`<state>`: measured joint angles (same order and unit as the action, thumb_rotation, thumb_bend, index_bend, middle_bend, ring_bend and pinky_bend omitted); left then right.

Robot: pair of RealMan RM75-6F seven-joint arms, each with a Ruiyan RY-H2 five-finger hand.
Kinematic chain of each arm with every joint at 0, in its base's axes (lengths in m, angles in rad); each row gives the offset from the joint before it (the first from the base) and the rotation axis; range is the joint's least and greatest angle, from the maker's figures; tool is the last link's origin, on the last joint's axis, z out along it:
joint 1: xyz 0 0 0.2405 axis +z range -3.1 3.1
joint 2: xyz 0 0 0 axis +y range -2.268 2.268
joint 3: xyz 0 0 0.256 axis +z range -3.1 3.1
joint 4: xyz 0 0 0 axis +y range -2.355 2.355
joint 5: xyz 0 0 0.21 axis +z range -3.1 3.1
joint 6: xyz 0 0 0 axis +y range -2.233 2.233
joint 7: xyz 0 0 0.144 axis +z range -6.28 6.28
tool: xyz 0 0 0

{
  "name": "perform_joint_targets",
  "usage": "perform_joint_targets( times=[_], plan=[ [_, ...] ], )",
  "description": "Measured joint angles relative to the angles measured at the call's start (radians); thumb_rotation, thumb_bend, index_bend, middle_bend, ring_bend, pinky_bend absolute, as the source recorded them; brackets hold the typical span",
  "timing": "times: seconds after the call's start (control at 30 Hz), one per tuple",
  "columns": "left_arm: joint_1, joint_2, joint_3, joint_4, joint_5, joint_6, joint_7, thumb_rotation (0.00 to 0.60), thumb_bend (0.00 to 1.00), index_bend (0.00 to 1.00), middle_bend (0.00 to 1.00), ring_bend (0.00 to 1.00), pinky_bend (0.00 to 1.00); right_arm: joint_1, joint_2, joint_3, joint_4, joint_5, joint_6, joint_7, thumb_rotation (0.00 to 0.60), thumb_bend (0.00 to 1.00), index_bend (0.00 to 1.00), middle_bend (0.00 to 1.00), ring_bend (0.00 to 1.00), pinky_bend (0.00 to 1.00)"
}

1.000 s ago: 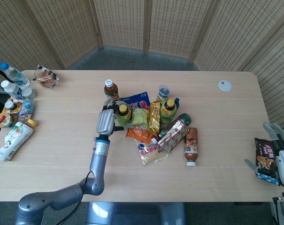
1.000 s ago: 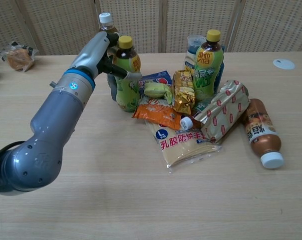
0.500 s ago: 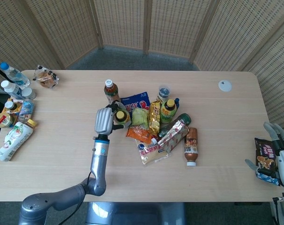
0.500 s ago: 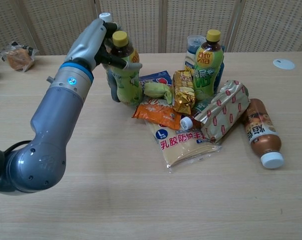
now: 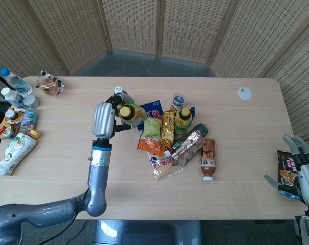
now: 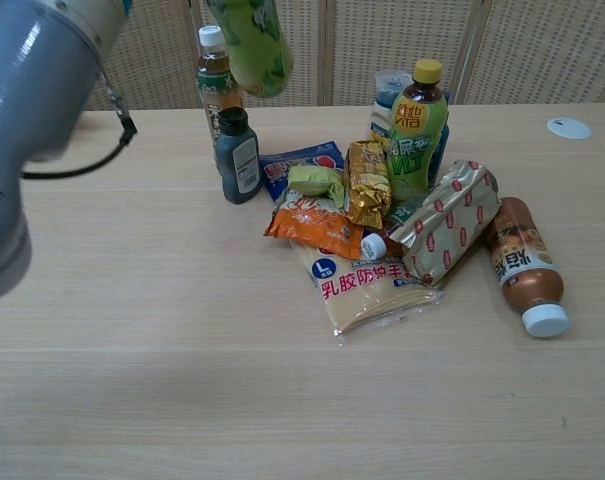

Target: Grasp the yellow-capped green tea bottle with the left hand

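Observation:
My left hand (image 5: 104, 120) grips the yellow-capped green tea bottle (image 5: 127, 113) and holds it up off the table, left of the snack pile. In the chest view only the bottle's lower part (image 6: 250, 48) shows at the top edge, with my blurred left forearm (image 6: 32, 90) filling the upper left corner. A second yellow-capped green bottle (image 5: 182, 121) (image 6: 417, 125) stands upright in the pile. My right hand (image 5: 303, 172) hangs at the table's right edge with its fingers spread, holding nothing.
A dark bottle (image 6: 237, 155) and a white-capped tea bottle (image 6: 214, 70) stand just under the lifted bottle. Snack packets (image 5: 164, 148) and a lying brown bottle (image 5: 208, 159) fill the middle. More bottles (image 5: 14, 120) crowd the left edge. A dark snack pack (image 5: 286, 168) lies by my right hand.
My left hand has lifted the green tea bottle off the table and moved it up and back. The dark bottle behind it now stands uncovered. My right hand has barely moved.

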<state>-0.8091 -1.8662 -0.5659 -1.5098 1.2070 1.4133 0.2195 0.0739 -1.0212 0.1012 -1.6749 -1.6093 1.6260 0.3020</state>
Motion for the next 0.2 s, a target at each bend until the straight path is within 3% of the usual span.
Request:
perform_joint_targets(
  times=[0.2],
  plan=[
    [0.018,0.128,-0.066,-0.211,-0.011,0.033,0.109,0.6,0.12,0.88,0.89,0.76,0.69,0.0,-0.002,-0.003,-0.01,-0.01,0.003,-0.013,0.6,0.0,0.0,0.0,0.0,0.0]
  ],
)
